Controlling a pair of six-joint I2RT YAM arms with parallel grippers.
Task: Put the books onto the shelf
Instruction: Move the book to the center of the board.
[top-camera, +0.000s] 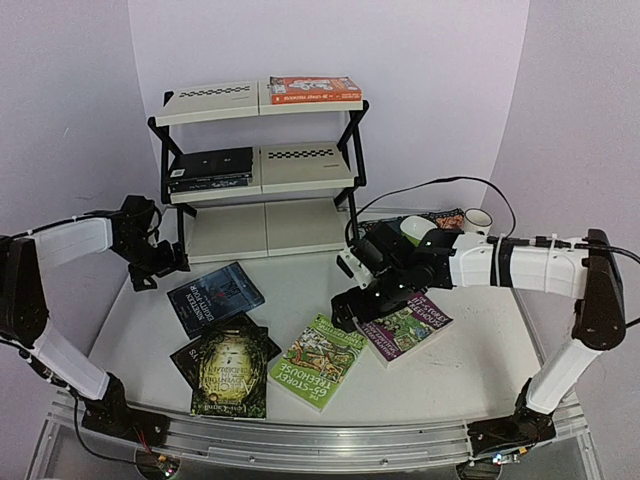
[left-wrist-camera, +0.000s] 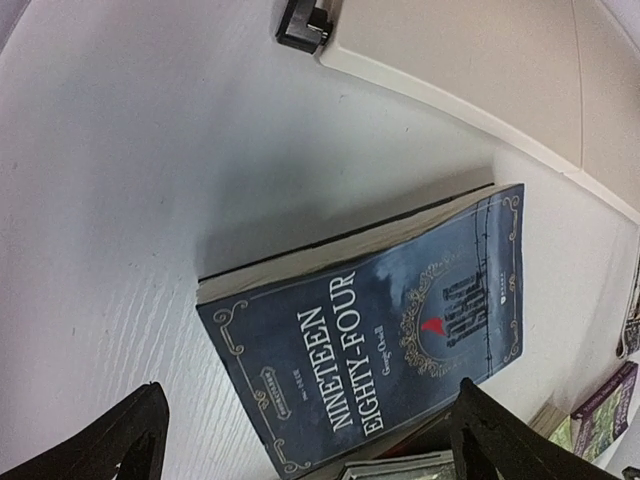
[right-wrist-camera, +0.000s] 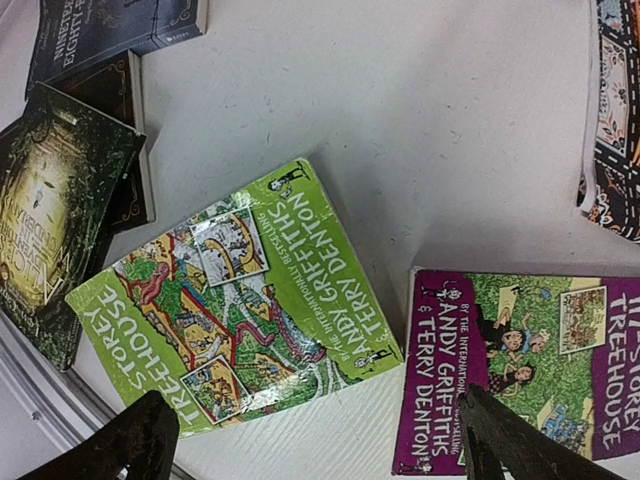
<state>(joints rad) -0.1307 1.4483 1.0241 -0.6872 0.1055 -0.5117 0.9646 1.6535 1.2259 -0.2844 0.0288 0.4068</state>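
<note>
**Books (top-camera: 318, 360) split between shelf and surface**

An orange book (top-camera: 315, 90) lies on the top tier of the shelf (top-camera: 305, 165), upper centre of the top view, and a black book (top-camera: 210, 168) on its middle tier. Lower, on the surface (top-camera: 480, 350), lie a dark blue book (top-camera: 214, 296), a dark green-gold book (top-camera: 228, 370), a bright green book (top-camera: 322, 352) and a purple book (top-camera: 405, 322). The left fingers (top-camera: 165, 272) stand wide apart, empty, near the dark blue one. The right fingers (top-camera: 350, 308) are likewise apart and empty, over the green and purple.

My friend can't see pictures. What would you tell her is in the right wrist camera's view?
A bright green book lies flat on a white table, with a purple book beside it. A dark green book lies at the left, and the right gripper hangs open above.
</note>
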